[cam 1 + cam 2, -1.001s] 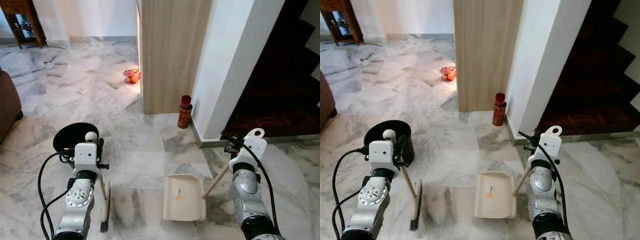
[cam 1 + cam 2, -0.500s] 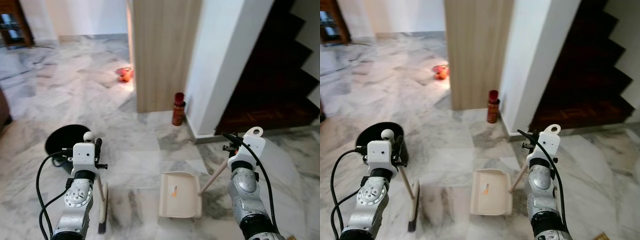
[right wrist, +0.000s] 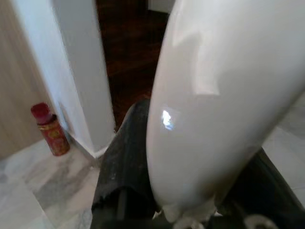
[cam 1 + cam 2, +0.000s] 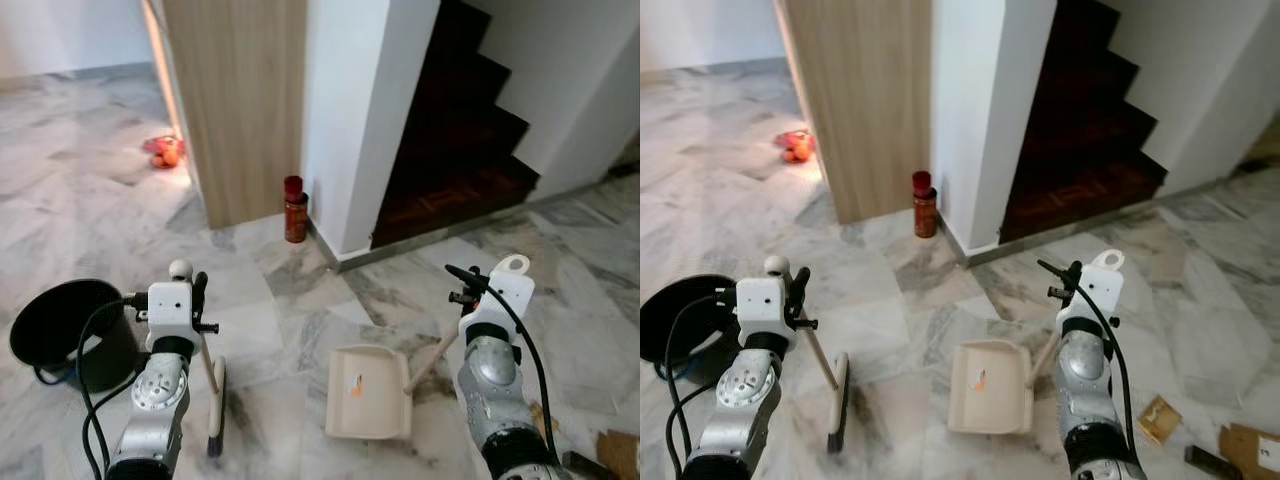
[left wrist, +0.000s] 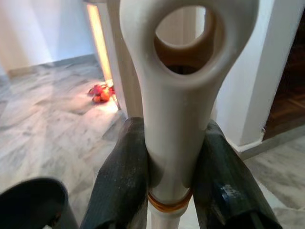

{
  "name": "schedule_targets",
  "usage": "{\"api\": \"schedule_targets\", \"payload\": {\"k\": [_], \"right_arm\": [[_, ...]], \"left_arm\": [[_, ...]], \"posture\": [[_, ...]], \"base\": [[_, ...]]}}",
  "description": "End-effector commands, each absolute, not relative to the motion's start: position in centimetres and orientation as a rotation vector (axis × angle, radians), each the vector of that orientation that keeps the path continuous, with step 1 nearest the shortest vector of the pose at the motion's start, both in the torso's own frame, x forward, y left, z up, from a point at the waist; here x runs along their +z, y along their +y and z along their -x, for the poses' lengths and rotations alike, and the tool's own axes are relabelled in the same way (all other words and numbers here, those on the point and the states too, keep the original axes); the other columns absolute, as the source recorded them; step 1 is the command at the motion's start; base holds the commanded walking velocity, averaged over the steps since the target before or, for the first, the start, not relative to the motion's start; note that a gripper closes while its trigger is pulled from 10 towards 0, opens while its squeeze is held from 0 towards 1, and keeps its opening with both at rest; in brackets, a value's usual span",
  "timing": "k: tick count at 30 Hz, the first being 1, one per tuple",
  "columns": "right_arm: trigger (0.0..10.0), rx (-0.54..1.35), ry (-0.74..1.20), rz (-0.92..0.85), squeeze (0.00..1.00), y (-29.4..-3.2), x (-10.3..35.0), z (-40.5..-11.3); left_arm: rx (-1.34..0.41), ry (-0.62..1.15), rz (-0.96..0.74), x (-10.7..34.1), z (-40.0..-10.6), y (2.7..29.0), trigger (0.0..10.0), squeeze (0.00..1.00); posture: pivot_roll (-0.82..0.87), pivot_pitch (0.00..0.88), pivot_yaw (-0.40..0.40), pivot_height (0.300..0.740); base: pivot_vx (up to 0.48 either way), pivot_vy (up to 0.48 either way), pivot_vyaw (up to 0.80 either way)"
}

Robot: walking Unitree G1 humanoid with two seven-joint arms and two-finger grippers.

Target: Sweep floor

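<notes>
My left gripper (image 5: 171,160) is shut on the cream handle of a hand brush (image 4: 214,420), whose bristle head rests on the marble floor by my left arm. My right gripper (image 3: 195,183) is shut on the glossy white handle (image 3: 224,95) of a cream dustpan (image 4: 368,392). The pan lies flat on the floor between my arms with a small orange speck in it. Scraps of brown cardboard (image 4: 1160,420) lie on the floor at the lower right.
A black bin (image 4: 60,330) stands at my left. Ahead are a wooden panel (image 4: 240,100), a white pillar (image 4: 350,110) with a red can (image 4: 294,210) at its foot, and dark stairs (image 4: 450,140). Orange-red items (image 4: 163,152) lie farther back left.
The camera has turned to the right: panel, can and bin have slid left, and more stairs and the cardboard scraps have come into view. Both grippers keep their hold.
</notes>
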State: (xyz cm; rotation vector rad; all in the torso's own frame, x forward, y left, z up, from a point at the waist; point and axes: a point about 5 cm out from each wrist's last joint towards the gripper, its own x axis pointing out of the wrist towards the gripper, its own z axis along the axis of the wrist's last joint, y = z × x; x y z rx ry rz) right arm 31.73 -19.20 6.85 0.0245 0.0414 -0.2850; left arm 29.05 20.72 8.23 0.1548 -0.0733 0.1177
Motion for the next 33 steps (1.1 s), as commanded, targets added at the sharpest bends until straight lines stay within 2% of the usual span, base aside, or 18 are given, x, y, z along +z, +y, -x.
{"api": "schedule_targets", "payload": {"k": [1,33], "right_arm": [[10.0,-0.309,0.007,-0.024,0.00,-20.03,7.57,-31.94],[10.0,-0.317,0.010,-0.031,0.00,-19.90,7.39,-31.91]], "left_arm": [[0.091,-0.125,-0.158,9.17,-29.59,19.92,10.0,0.00],[0.070,-0.134,-0.154,9.37,-29.83,19.70,10.0,0.00]], "posture": [[0.02,0.000,-0.041,0.740],[0.02,0.000,-0.035,0.740]], "base": [[0.000,0.000,-0.80],[0.000,0.000,-0.80]]}}
